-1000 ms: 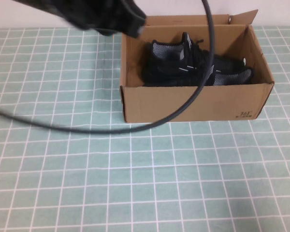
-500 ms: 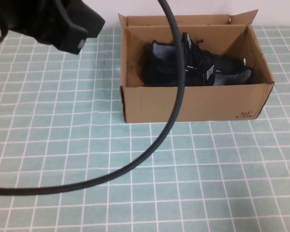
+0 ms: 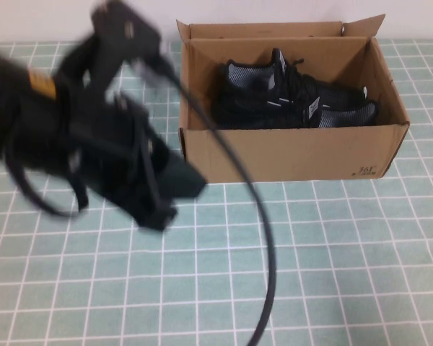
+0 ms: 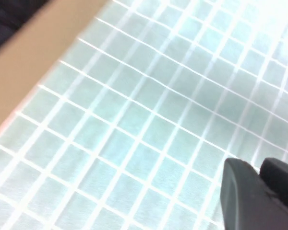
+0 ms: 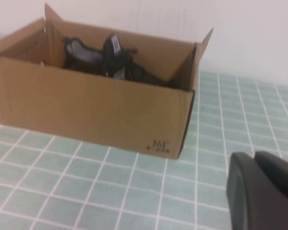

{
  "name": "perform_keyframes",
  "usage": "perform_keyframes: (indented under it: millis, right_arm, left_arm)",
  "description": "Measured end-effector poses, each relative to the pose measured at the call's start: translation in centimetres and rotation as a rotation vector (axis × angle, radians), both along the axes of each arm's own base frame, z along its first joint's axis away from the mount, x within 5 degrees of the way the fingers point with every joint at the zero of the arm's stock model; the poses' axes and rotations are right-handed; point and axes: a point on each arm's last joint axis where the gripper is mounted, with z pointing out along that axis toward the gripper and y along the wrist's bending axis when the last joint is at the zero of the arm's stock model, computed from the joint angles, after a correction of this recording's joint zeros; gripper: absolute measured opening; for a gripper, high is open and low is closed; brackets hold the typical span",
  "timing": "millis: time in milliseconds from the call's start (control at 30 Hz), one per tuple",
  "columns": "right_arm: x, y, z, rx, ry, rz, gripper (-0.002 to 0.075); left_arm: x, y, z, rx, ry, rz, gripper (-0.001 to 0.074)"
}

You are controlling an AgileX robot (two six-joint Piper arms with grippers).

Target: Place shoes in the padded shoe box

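Note:
Both black shoes [image 3: 289,101] lie inside the brown cardboard shoe box [image 3: 289,155] at the back right of the table, its flaps up. The right wrist view shows the shoes [image 5: 110,60] over the box wall [image 5: 86,112]. My left arm [image 3: 108,158] is a dark blur high over the table, just left of the box's front corner. In its wrist view my left gripper [image 4: 257,165] is shut and empty above the cloth, with the box wall [image 4: 33,62] off to one side. My right gripper [image 5: 253,155] is shut and empty, some way in front of the box.
A green cloth with a white grid [image 3: 332,274] covers the table. The left arm's black cable [image 3: 263,238] loops down across the cloth in front of the box. A pale wall stands behind the box.
The left arm has swung from the back left, beside the box's top, down and forward to above the cloth left of the box. Box and shoes have not moved.

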Motion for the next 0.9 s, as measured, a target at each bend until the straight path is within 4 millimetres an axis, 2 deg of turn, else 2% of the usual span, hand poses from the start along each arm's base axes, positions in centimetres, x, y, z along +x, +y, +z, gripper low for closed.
perform_keyframes:
  millis: [133,300,433,667,900]
  right_arm:
    - [-0.4,-0.1,0.2,0.01,-0.033,0.0,-0.0008]
    - [-0.5,-0.2,0.2,0.011,-0.037,0.0,-0.0008]
    - [-0.5,-0.2,0.2,0.011,-0.035,-0.001,-0.0008]
    - [-0.5,-0.2,0.2,0.011,-0.035,-0.001,-0.0008]
    - [-0.5,-0.2,0.2,0.011,-0.035,-0.001,-0.0008]
  left_arm:
    - [-1.4,0.6,-2.6,-0.029,0.026,0.006,0.0055]
    - [-3.9,2.0,-3.2,-0.064,-0.014,0.002,0.0055]
    - [-6.3,3.5,-2.6,-0.099,-0.07,-0.002,0.0055]
    - [-10.7,5.9,0.1,-0.222,-0.186,-0.019,0.0055]
    - [-13.3,7.4,1.3,-0.286,-0.273,-0.032,0.0055]
